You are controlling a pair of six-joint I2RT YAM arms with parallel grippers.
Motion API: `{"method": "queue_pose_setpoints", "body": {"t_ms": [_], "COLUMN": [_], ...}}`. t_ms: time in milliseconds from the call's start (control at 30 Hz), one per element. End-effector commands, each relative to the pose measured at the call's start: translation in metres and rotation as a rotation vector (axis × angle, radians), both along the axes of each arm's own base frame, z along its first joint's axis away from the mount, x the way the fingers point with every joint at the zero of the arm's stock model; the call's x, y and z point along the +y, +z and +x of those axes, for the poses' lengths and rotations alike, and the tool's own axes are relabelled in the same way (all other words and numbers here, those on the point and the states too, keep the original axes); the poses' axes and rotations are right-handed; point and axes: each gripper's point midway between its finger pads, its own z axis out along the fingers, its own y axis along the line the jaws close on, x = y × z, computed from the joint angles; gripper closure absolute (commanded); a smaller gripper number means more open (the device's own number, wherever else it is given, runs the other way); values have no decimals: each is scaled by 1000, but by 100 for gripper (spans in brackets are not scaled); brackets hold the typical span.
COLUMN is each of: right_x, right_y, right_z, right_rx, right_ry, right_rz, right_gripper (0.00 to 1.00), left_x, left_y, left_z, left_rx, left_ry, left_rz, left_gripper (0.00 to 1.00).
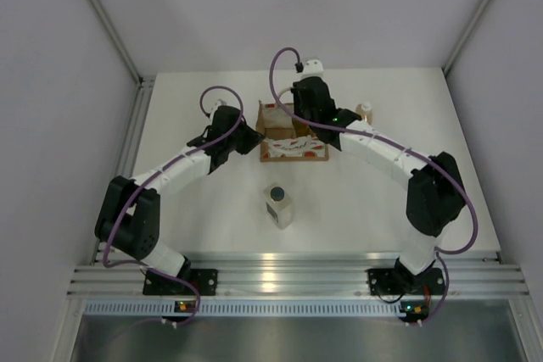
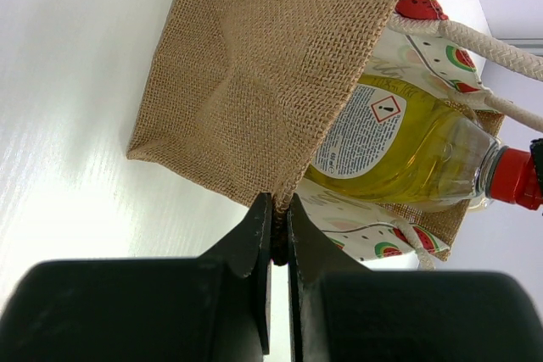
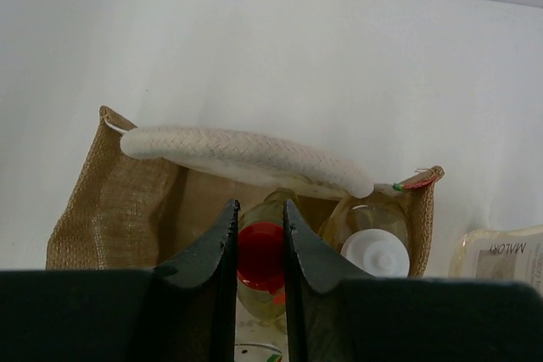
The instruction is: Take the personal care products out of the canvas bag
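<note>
White table [image 1: 195, 209] between grey walls [image 1: 51, 57] is carrying the bag [image 1: 293, 148] at its middle, towards the far side, with both arms reaching in to it. The left gripper [image 2: 273, 208] is pinching the bag's woven side edge, its jaws clenched flat on the cloth. The right gripper [image 3: 260, 219] is hanging over the open mouth, just below the rope handle [image 3: 246, 157], and its jaws are grasping the red cap of the yellow bottle [image 2: 407, 150], which is lying inside the bag with its neck poking out of the mouth. A white-cap bottle [image 3: 376, 253] is sitting in the bag just beside it. The grey-cap bottle [image 1: 279, 206] is standing upright out on the table, nearer the arm bases, apart from the bag. Another small bottle [image 1: 365, 110] is sitting on the table just right of the bag, beyond the right arm.
</note>
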Motion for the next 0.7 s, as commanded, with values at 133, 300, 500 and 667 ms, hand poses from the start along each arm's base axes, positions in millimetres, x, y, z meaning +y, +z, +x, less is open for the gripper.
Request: {"method": "queue_pose_setpoints", "body": {"t_ms": [133, 300, 500, 667], "right_x": [5, 3, 0, 0], "right_y": [9, 2, 1, -3], "right_z": [-2, -3, -4, -4], "right_rx": [-51, -40, -38, -32], "right_ry": [17, 7, -2, -2], "right_rz": [35, 29, 25, 19], "right_gripper": [77, 63, 58, 60], "left_x": [2, 3, 3, 3], "left_y": [19, 20, 21, 20], "left_z": [8, 8, 9, 9], "left_rx": [-47, -53, -53, -52], "left_ry": [10, 11, 10, 9], "left_rz": [-13, -9, -11, -9], "left_gripper": [100, 100, 100, 100]}}
